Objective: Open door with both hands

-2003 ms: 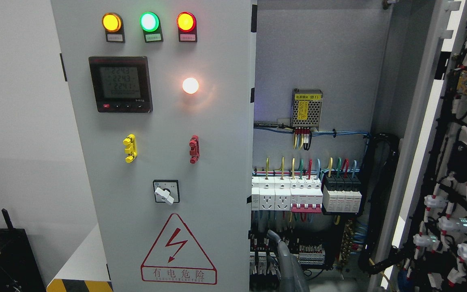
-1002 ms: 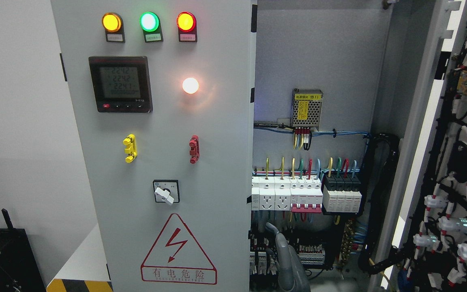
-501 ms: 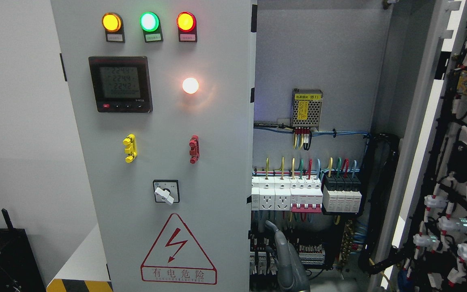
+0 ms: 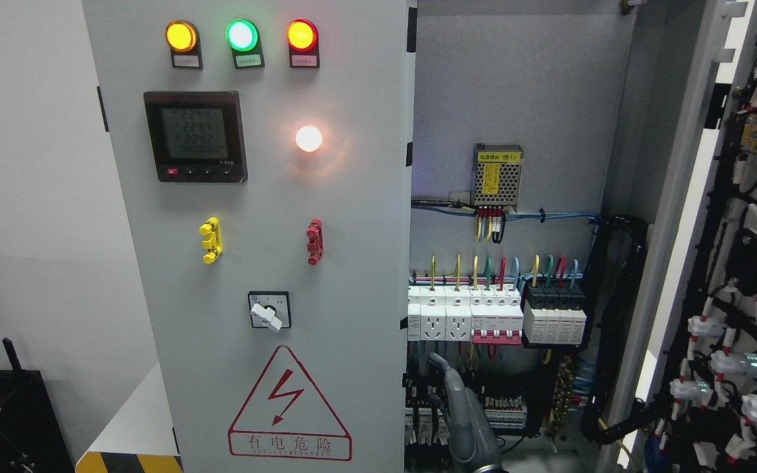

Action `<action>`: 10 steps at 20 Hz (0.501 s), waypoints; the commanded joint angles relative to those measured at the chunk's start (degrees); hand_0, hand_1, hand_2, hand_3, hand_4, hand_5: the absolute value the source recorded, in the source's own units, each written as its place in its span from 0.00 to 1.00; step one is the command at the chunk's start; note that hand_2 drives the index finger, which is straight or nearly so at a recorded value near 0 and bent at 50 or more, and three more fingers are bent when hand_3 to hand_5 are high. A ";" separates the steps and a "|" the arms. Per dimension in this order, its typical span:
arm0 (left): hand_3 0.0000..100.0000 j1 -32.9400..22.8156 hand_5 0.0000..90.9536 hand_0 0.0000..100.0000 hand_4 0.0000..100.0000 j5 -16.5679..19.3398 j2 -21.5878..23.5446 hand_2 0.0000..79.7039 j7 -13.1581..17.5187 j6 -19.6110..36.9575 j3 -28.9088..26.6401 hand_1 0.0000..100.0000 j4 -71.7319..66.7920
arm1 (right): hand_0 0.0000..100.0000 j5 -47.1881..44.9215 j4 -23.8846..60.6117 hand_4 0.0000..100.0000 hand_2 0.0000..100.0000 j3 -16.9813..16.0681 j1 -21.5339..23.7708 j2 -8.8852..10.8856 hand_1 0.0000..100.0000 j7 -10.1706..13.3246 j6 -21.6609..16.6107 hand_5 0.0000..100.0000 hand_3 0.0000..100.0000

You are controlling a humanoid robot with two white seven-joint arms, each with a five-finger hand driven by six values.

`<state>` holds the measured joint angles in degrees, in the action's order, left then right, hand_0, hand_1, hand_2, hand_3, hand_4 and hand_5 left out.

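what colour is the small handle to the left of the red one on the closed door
Yellow: the small handle shows clearly in the head view.

The closed grey metal left door [image 4: 253, 263] fills the middle-left, carrying three round indicator lamps [image 4: 242, 35] along its top, a black digital meter [image 4: 195, 136] below them, and a rotary switch [image 4: 269, 311] above a red triangular warning sign [image 4: 288, 407]. To its right, the open cabinet interior [image 4: 516, 98] holds a row of white circuit breakers [image 4: 464, 318]. A grey robot hand [image 4: 460, 414] rises below them. The open right door [image 4: 740, 263] stands at far right.
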<state>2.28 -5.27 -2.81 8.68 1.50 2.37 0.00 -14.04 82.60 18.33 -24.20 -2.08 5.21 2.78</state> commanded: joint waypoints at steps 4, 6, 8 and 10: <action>0.00 0.00 0.00 0.12 0.00 0.00 0.00 0.00 0.02 -0.01 0.00 0.39 -1.32 | 0.05 -0.20 -0.78 0.00 0.00 0.22 -0.76 -0.12 0.00 -0.02 0.12 0.00 0.00; 0.00 0.00 0.00 0.12 0.00 0.00 0.00 0.00 0.02 -0.01 0.00 0.39 -1.32 | 0.05 -0.20 -0.60 0.00 0.00 0.30 -0.68 -0.21 0.00 -0.02 0.03 0.00 0.00; 0.00 0.00 0.00 0.12 0.00 0.00 0.00 0.00 0.02 -0.01 0.00 0.39 -1.32 | 0.05 -0.20 -0.60 0.00 0.00 0.57 -0.59 -0.29 0.00 -0.02 0.03 0.00 0.00; 0.00 0.00 0.00 0.12 0.00 0.00 0.00 0.00 0.02 -0.01 0.00 0.39 -1.32 | 0.05 -0.20 -0.43 0.00 0.00 0.57 -0.59 -0.30 0.00 -0.11 0.03 0.00 0.00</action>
<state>2.29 -5.27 -2.81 8.68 1.50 2.37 0.00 -14.20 82.22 18.56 -24.74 -2.19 5.21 2.78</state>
